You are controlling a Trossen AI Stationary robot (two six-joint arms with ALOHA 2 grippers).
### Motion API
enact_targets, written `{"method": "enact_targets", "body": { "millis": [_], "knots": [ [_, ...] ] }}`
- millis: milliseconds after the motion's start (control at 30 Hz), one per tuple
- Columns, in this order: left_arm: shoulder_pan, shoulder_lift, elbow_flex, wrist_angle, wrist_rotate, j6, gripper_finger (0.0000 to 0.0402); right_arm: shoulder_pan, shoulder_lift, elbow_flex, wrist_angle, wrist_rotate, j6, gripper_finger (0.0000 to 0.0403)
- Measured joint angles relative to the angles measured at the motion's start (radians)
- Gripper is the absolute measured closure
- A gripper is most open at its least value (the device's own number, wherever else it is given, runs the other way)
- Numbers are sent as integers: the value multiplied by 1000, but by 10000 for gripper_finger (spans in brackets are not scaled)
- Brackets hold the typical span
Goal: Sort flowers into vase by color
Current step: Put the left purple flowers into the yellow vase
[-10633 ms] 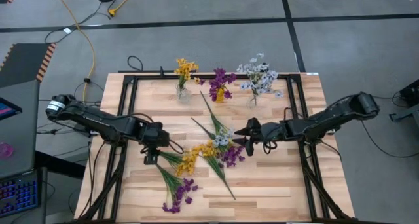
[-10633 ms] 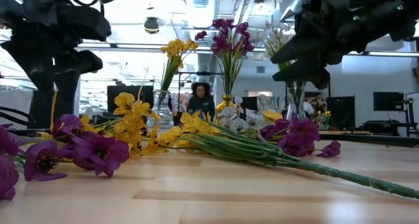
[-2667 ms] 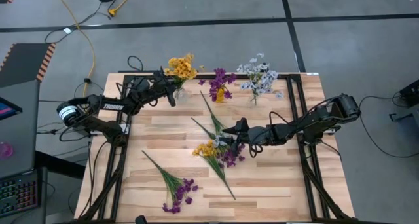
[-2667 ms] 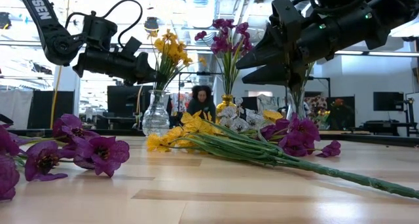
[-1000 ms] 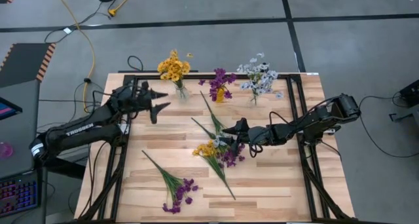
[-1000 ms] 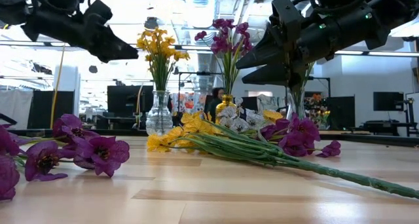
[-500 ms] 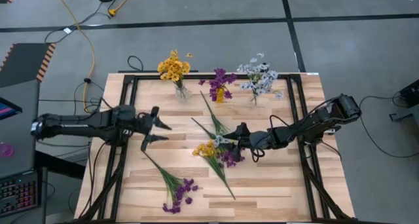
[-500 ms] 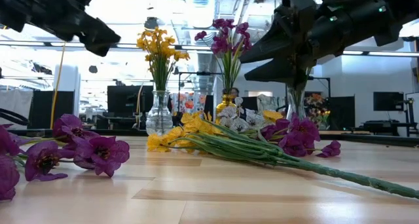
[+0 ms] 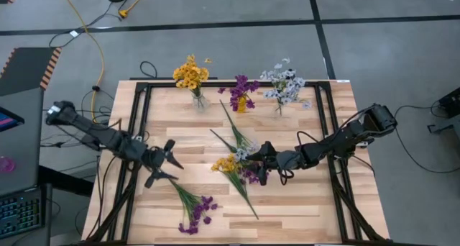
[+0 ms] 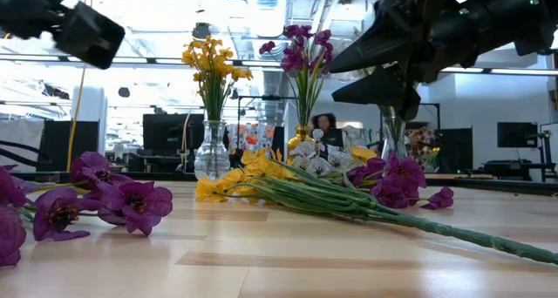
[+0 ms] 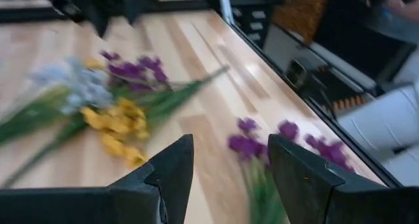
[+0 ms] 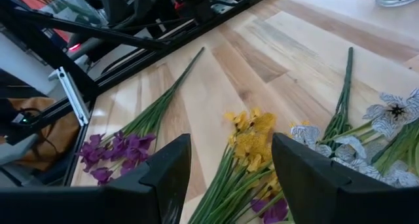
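Three vases stand at the table's far edge: yellow blossoms (image 9: 190, 75) in a clear vase (image 10: 211, 159), purple ones (image 9: 243, 89) in a yellow vase, pale ones (image 9: 284, 83) in a clear vase. A mixed pile (image 9: 241, 165) of yellow (image 12: 252, 135), pale (image 12: 393, 112) and purple sprigs lies at the table's middle. One purple sprig (image 9: 192, 206) lies alone near the near edge. My left gripper (image 9: 169, 165) hovers open, just far-left of that sprig. My right gripper (image 9: 261, 163) is open above the pile's right side (image 10: 384, 58).
A black metal frame (image 9: 136, 131) runs along the table's left, right and far sides. Bare wood (image 9: 302, 203) lies at the near right. In the low view a person (image 10: 324, 124) shows in the room behind the vases.
My left gripper, open, has lifted and turned and now hangs close to the lone purple sprig. My right gripper has shifted a little toward the near edge over the pile. A yellow sprig has gone from the table into the clear vase of yellow blossoms.
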Motion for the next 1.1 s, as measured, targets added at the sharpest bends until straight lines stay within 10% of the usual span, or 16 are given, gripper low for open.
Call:
{"method": "enact_targets", "body": {
  "millis": [700,1100],
  "knots": [
    [-228,366,15,191,-42,-110,206,3,0,0,0,7,-2,162],
    [-228,640,227,-87,13,-16,149,3,0,0,0,7,-2,162]
  ]
}}
